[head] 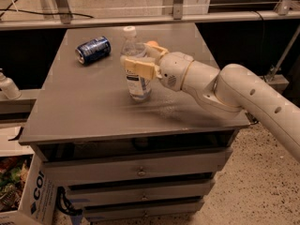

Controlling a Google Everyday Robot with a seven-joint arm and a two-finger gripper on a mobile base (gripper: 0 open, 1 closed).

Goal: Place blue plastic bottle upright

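Note:
The blue plastic bottle (137,83) is clear with a white cap and a pale label. It stands upright on the grey table top (84,111), near the middle. My gripper (144,60) reaches in from the right and is opening at the bottle's upper body. One tan finger (136,69) is on its near side and the other (157,47) on its far side. The bottle's base rests on the table.
A dark blue soda can (93,49) lies on its side at the table's back left. The table has drawers below (140,170). A white bottle (7,87) stands off the left edge, and a cardboard box (28,196) sits on the floor at lower left.

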